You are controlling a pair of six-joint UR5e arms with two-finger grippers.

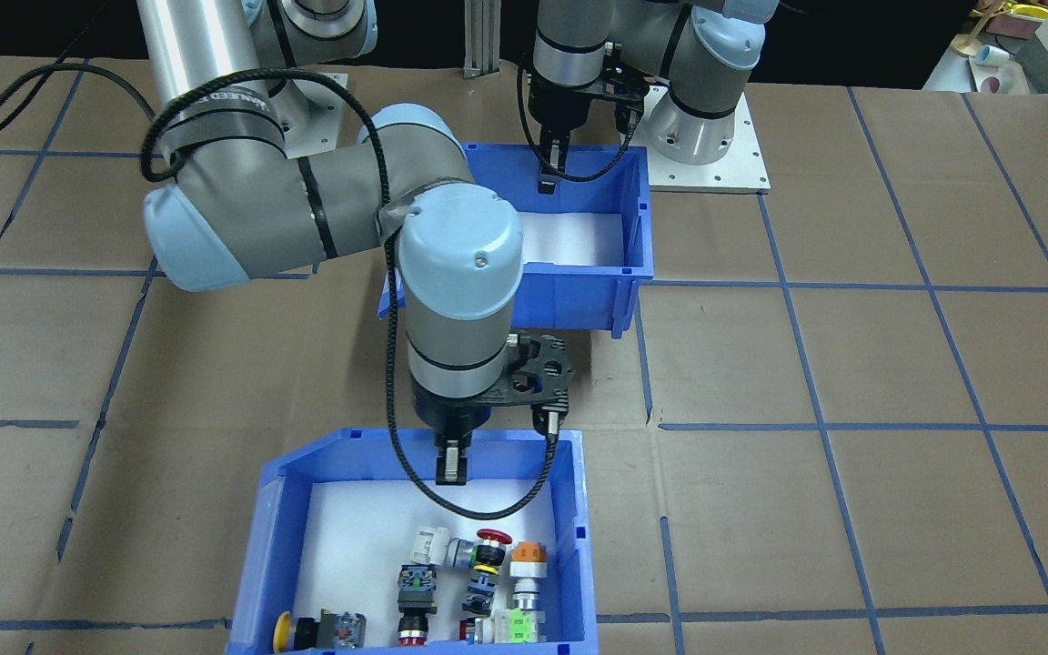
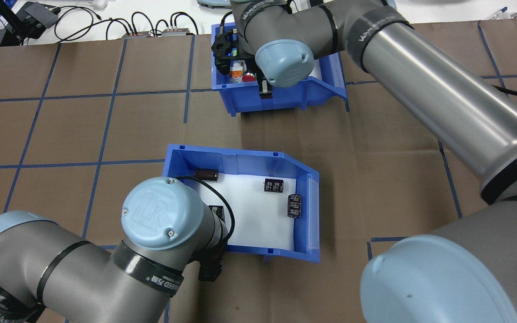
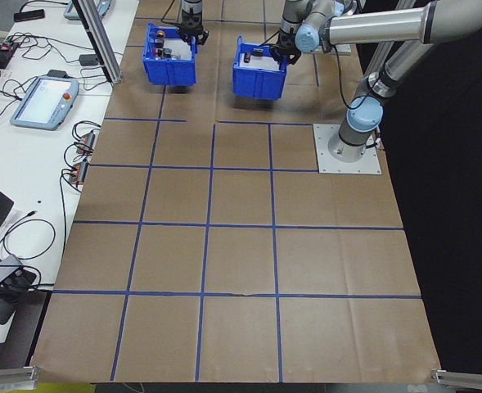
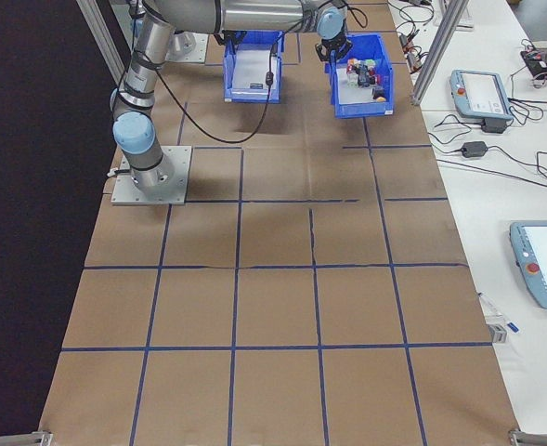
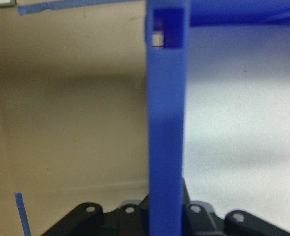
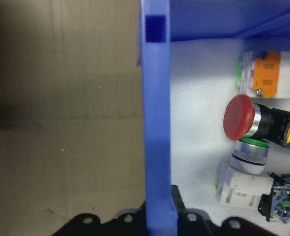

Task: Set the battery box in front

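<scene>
A raised "UR" logo marks the pale blue round joint cap (image 2: pixel 162 214) of the left arm. White lettering that appears to read "WANLEED" runs along the black strap (image 2: pixel 370 28) circling the right arm's silver tube.

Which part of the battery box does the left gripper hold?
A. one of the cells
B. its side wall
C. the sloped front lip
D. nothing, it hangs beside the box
B: in the left wrist view the box's blue wall runs straight down between the jaws of the left gripper.
</scene>
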